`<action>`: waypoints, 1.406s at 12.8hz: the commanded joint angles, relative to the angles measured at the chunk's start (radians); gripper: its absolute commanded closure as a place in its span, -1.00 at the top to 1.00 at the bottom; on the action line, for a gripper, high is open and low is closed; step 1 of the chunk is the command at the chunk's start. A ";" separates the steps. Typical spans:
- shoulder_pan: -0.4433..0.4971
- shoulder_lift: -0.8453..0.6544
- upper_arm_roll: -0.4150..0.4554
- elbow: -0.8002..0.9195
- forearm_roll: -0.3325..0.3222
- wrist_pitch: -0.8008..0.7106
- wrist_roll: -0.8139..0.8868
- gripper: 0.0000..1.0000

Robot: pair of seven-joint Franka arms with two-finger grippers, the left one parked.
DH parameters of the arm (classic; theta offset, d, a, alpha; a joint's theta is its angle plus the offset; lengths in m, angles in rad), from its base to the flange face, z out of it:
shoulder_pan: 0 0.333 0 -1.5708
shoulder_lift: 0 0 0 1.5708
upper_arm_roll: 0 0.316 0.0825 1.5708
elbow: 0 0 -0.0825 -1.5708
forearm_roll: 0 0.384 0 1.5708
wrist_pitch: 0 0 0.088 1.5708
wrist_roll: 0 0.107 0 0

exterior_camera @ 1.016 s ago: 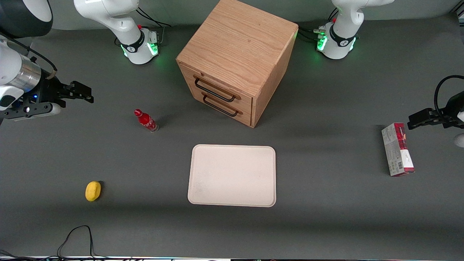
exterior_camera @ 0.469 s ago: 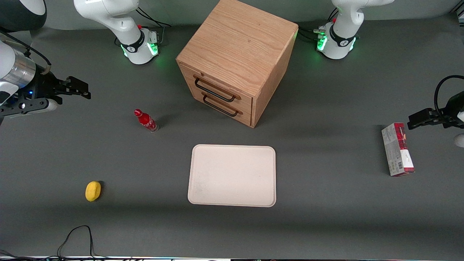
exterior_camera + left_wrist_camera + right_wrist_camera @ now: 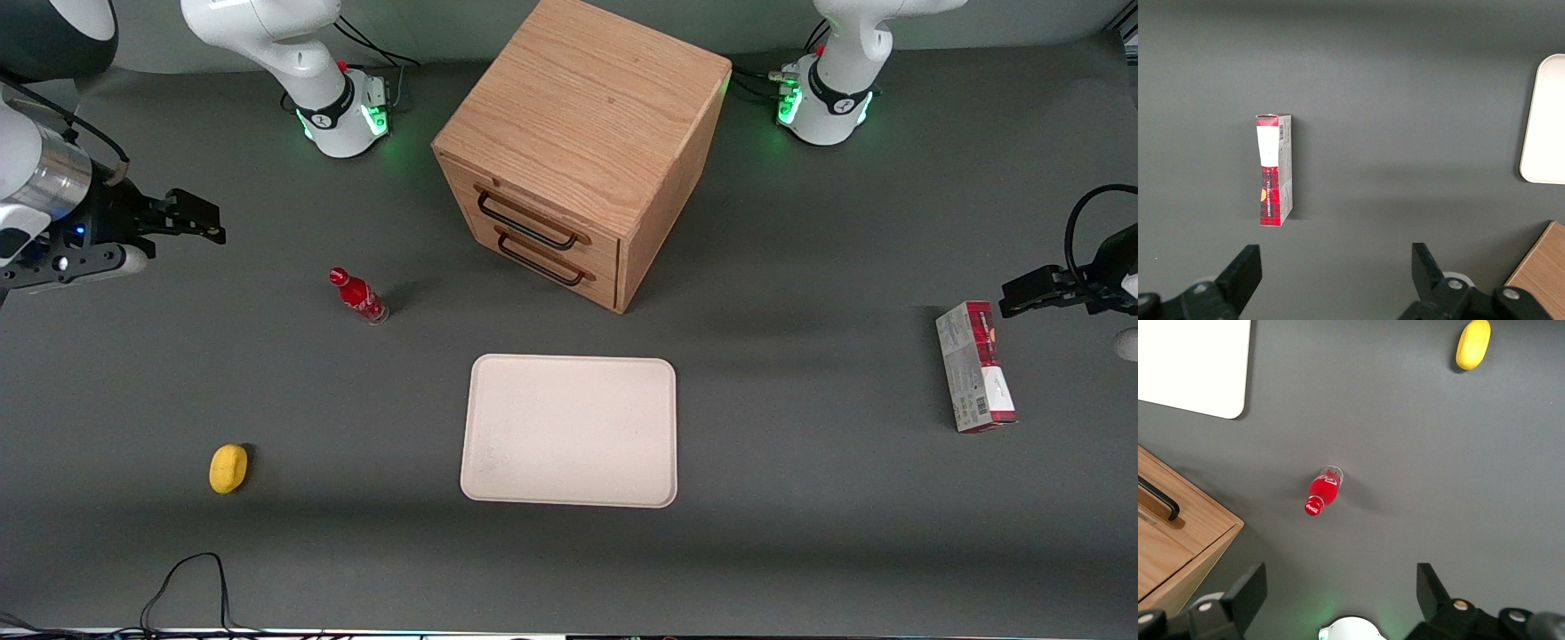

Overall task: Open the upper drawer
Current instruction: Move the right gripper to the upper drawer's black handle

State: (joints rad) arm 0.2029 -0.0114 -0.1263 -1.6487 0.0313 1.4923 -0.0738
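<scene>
A light-oak cabinet [image 3: 582, 116] stands at the back middle of the table with two drawers alike. The upper drawer [image 3: 533, 218] is shut flush; its long black wire handle [image 3: 524, 224] runs above the lower drawer's handle [image 3: 540, 264]. My gripper [image 3: 200, 222] is open and empty, held above the table at the working arm's end, far from the cabinet. In the right wrist view its fingers [image 3: 1248, 593] stand wide apart over bare table, with a cabinet corner [image 3: 1178, 540] and one handle end [image 3: 1161, 500] in sight.
A small red bottle [image 3: 358, 296] stands between my gripper and the cabinet, also in the right wrist view [image 3: 1323, 491]. A white tray [image 3: 570, 430] lies nearer the front camera than the cabinet. A yellow lemon [image 3: 228, 468] lies near the front. A red-and-white box [image 3: 974, 366] lies toward the parked arm's end.
My gripper has held nearly still. The drawers and other objects have not moved.
</scene>
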 commanded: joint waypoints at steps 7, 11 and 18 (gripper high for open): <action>0.350 0.307 0.004 0.300 0.012 -0.010 -0.023 1.00; 0.432 0.431 0.051 0.369 0.067 0.016 -0.023 1.00; 0.432 0.514 0.149 0.377 0.105 0.017 -0.320 1.00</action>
State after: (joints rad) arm 0.6468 0.4643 0.0030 -1.3087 0.1028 1.5271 -0.3288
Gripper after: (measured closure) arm 0.000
